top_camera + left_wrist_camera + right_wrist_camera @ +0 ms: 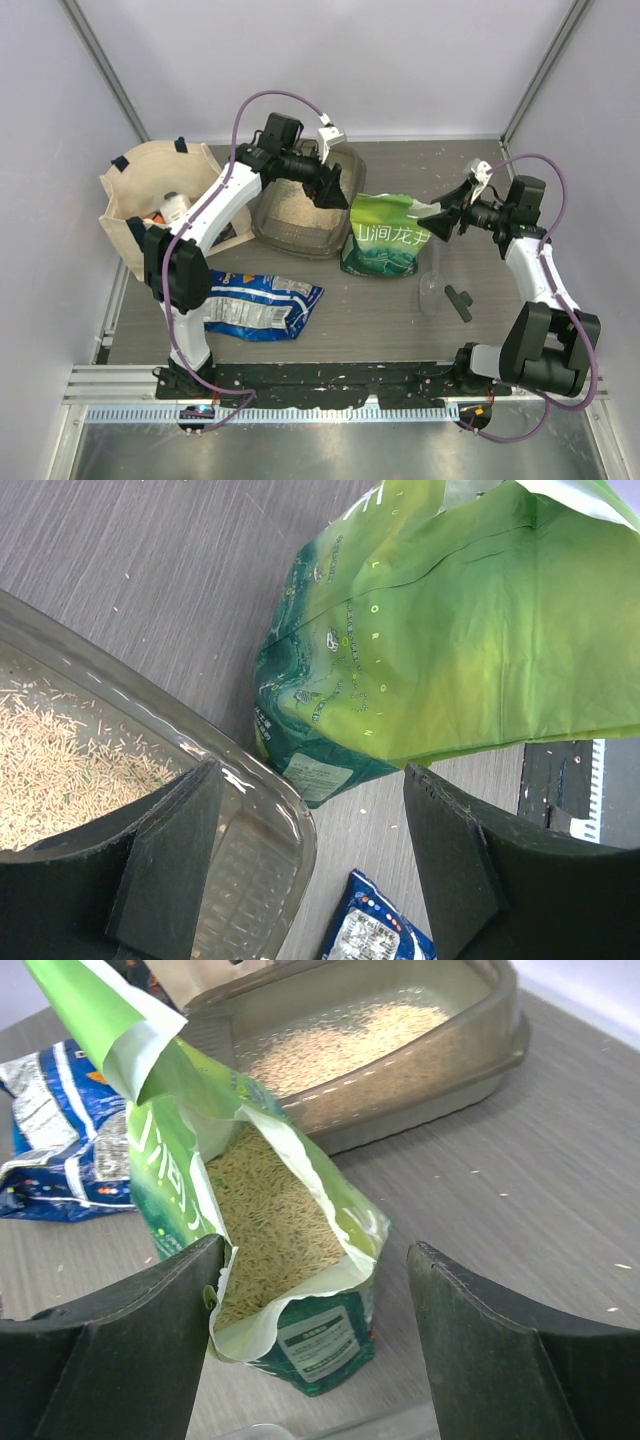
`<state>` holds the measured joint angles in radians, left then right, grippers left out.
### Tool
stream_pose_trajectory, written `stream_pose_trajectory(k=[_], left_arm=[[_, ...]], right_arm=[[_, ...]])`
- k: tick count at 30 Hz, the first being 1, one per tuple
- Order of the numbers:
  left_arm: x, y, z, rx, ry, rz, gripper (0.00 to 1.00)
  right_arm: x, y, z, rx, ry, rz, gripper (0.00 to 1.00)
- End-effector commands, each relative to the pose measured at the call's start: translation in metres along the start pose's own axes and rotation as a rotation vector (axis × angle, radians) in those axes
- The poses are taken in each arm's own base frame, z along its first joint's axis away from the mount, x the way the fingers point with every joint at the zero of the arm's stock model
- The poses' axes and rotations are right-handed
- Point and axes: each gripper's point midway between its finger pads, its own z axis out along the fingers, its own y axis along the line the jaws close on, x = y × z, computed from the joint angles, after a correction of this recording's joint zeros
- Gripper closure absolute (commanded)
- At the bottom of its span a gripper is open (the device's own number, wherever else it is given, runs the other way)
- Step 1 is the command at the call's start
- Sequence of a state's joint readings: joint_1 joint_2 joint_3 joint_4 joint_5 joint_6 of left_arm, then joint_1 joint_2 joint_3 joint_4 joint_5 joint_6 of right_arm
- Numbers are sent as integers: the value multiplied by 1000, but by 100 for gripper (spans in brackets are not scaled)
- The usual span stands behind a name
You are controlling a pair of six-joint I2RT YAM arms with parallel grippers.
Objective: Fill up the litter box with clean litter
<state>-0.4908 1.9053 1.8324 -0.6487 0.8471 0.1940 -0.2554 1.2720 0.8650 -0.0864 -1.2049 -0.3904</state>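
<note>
Overhead, the left gripper [328, 190] hangs over the litter box [300, 248], and the right gripper [432, 225] sits at the green bag [380, 250]. Left wrist — fingers [170, 850] wide apart and empty above the box's corner, clean litter [50, 760] inside. Right wrist — fingers [130, 1350] spread either side of the bag's open mouth, not closed on it.

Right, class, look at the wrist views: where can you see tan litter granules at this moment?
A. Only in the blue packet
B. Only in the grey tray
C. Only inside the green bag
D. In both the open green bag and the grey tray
D: the right wrist view shows litter inside the open green bag and a further layer lying in the litter box behind it.
</note>
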Motion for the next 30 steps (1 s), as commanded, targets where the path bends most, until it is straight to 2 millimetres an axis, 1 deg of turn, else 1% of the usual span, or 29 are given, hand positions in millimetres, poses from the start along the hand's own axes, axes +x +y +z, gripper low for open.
stream_pose_trajectory(k=[1, 5, 6, 7, 10, 13, 15, 16, 17, 18, 21, 23, 24, 26, 29, 30], left_arm=[[-13, -9, -8, 6, -23, 45, 24], [-12, -9, -8, 6, -17, 41, 24], [-13, -9, -8, 6, -17, 40, 24], [-14, -9, -8, 5, -19, 40, 24], [-14, -10, -7, 12, -15, 37, 24], [-12, -12, -4, 25, -8, 32, 23], [-12, -13, -4, 30, -8, 33, 24], [-11, -14, -3, 33, -8, 34, 23], [-10, -14, -2, 33, -4, 33, 23], [-11, -14, -2, 34, -5, 34, 23], [-9, -14, -3, 33, 2, 40, 23], [-9, -15, -5, 32, 8, 46, 24], [-8, -15, -4, 32, 10, 49, 23], [-8, -16, -5, 32, 10, 51, 24], [-7, -16, -6, 30, 12, 46, 24], [-8, -16, -6, 28, 12, 49, 24]], right_arm=[[-8, 13, 4, -103, -28, -5, 22], [1, 23, 8, -140, -21, 20, 25], [3, 26, 10, -149, -19, 25, 27], [3, 28, 11, -158, -19, 29, 32], [0, 32, 12, -178, -25, 45, 37], [-4, 32, 12, -176, -30, 40, 38], [-1, 31, 14, -166, -33, 38, 39], [-1, 30, 16, -164, -37, 39, 40], [-8, 29, 20, -163, -58, 26, 41], [-4, 29, 22, -156, -60, 41, 41], [-11, 29, 27, -149, -79, 27, 41], [-11, 24, 28, -121, -79, 14, 39], [-11, 22, 28, -112, -79, 2, 35], [-10, 18, 28, -99, -77, -8, 34], [-9, 17, 31, -125, -78, 12, 39], [-9, 17, 32, -133, -78, 27, 44]])
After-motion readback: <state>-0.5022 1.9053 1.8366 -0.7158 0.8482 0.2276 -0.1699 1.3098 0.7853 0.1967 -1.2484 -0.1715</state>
